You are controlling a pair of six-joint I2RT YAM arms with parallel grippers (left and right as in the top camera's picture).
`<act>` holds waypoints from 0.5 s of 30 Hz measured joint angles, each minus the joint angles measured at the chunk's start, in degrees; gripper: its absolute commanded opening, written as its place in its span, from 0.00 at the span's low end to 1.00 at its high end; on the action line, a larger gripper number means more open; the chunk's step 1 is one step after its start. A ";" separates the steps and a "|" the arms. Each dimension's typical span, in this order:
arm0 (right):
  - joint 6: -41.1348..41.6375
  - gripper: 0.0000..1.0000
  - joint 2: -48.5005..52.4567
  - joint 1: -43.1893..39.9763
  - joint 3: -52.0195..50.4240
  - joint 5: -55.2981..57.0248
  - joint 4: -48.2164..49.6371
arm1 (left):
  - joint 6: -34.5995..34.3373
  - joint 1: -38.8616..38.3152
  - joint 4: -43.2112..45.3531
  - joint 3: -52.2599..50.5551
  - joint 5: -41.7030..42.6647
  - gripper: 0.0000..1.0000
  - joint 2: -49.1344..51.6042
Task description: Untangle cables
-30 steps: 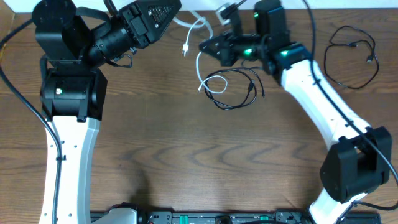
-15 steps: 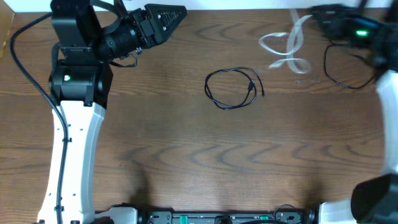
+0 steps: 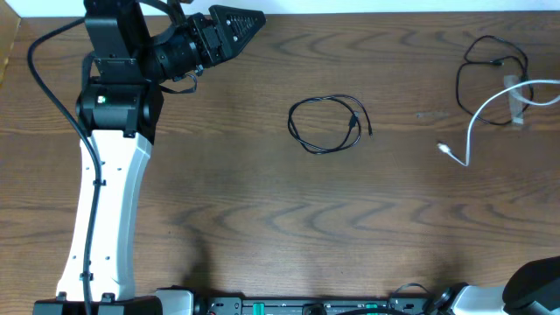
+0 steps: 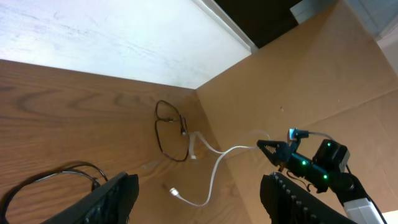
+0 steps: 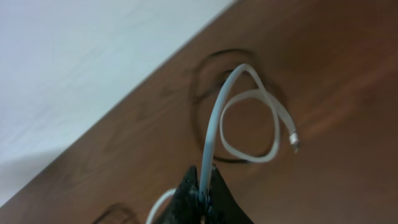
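At far left, the left end effector (image 3: 249, 17) hangs released near the back edge of the brown wood-grain tabletop (image 3: 219, 201), its jaws wide with nothing between them. In the middle of the tabletop, the thin black cord coiled in a small loop (image 3: 352, 122) lies alone, well apart from everything else. Further right, the flat white cable (image 3: 477, 118) trails down with its plug end in the air above the wood, and its upper run passes over a second, larger loop of thin black wire (image 3: 497, 61). The right end effector (image 5: 202, 186), outside the overhead view, is clenched on that white cable. The separation looks nearly done. To finish well, the white cable should probably be carried clear of the right-hand loop and laid on bare wood before letting go, so it cannot snag again.
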 measured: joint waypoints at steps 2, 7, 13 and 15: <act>-0.24 0.01 0.26 -1.92 0.00 3.45 -0.04 | 0.02 0.00 -0.02 0.00 0.00 0.68 0.00; -0.35 0.01 3.45 -6.84 0.00 13.00 -0.07 | 0.04 0.00 -0.96 0.00 0.02 0.68 0.00; 1.55 0.99 9.33 -9.99 0.00 20.06 -1.07 | 1.90 0.00 -1.25 0.00 0.00 0.68 0.00; 1.79 0.99 9.92 -10.08 0.00 19.28 -1.29 | 1.95 0.00 -1.29 0.00 -0.02 0.68 0.00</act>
